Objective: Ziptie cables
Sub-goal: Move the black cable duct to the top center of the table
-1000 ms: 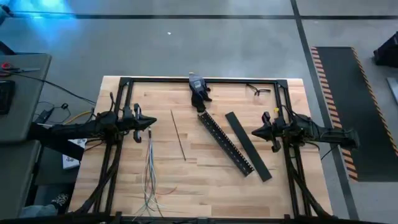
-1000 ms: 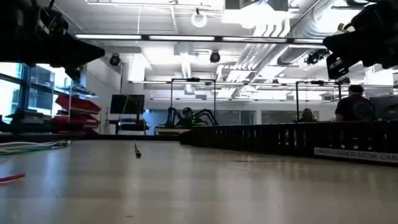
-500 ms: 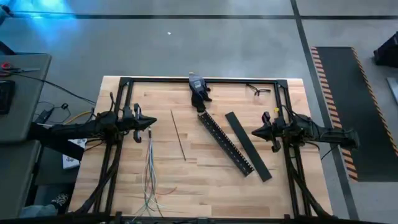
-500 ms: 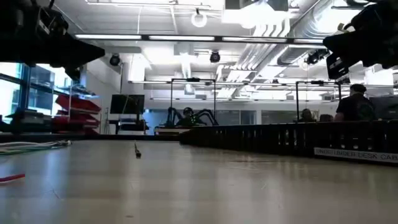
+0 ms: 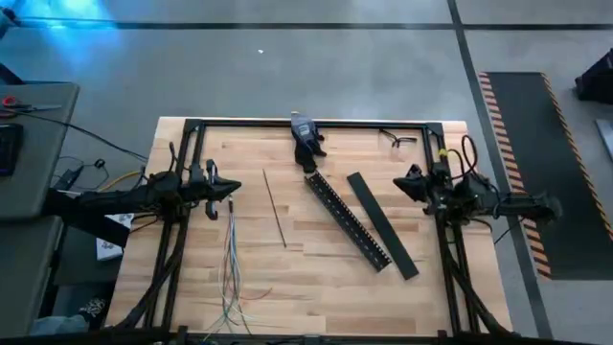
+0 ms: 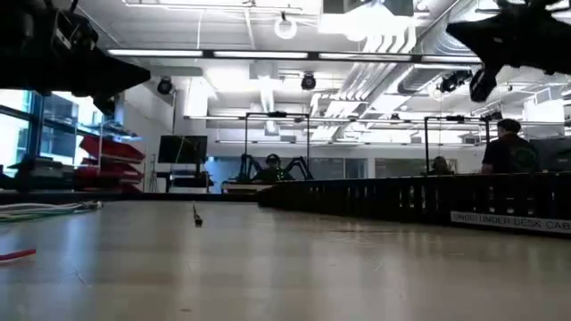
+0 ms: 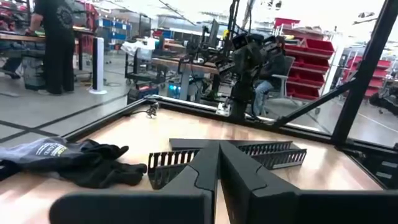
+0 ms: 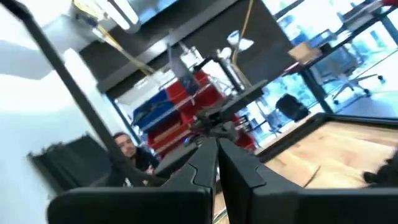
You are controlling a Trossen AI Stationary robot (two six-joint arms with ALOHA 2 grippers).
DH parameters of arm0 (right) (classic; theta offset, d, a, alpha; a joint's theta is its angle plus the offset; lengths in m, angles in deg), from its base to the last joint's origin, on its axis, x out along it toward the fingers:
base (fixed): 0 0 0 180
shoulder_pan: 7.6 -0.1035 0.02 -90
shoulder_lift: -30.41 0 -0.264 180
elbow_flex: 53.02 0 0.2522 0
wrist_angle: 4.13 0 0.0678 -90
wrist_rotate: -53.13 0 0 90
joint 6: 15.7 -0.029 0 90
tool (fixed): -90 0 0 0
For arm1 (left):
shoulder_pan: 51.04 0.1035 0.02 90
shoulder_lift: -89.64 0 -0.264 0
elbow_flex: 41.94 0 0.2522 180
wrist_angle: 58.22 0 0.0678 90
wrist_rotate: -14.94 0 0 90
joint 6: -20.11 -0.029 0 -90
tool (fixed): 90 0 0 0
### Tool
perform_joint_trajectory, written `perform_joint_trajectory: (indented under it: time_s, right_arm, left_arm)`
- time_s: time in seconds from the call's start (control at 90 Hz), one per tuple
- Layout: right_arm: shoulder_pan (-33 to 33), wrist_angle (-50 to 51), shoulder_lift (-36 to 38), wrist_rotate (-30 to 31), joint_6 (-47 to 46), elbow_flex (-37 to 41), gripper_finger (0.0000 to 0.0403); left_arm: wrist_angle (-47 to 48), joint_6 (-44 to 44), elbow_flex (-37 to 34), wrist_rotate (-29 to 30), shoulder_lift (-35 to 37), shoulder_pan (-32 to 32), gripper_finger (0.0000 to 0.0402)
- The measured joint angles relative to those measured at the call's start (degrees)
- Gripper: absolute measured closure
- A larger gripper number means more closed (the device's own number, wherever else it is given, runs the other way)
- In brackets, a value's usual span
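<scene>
The cables [image 5: 230, 261] are a loose bundle of thin pale wires with a few coloured strands. They lie flat on the wooden table, running from below my left gripper toward the near edge, and show in the low view as cables [image 6: 49, 210] at the left. My left gripper [image 5: 236, 190] hovers shut just beyond the bundle's far end, touching nothing; its shut fingers [image 7: 217, 163] point across the table. My right gripper [image 5: 398, 180] is shut and held above the table's right side, tipped upward in the right wrist view [image 8: 217, 152].
A thin dark strip [image 5: 275, 207] lies right of the cables. A black comb-edged duct [image 5: 347, 220] and a flat lid strip [image 5: 381, 225] lie slantwise at centre right. A dark glove [image 5: 306, 140] sits at the far edge. A black frame [image 5: 316, 123] rims the table.
My right gripper has risen and drawn back toward the table's far right, tipping upward so that its wrist view now looks into the room. Its fingers stay shut. My left arm and the cables have not moved.
</scene>
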Motion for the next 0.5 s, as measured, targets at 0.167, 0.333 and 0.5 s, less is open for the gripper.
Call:
perform_joint_trajectory:
  time_s: [0.167, 0.333, 0.5]
  right_arm:
    - [-5.70, 8.65, -17.97, 5.52, 6.24, -12.52, 0.0335]
    - [-9.56, 24.19, -35.66, 11.69, 7.59, -26.22, 0.0259]
    - [-11.60, 34.79, -50.31, 12.96, 3.48, -36.90, 0.0172]
  left_arm:
    - [0.24, -0.01, 0.00, 0.00, 0.00, 0.00, 0.0402]
    - [0.37, -0.67, 0.00, 0.04, 0.00, 0.00, 0.0402]
    - [0.35, -2.94, 0.00, 0.31, -0.01, 0.00, 0.0402]
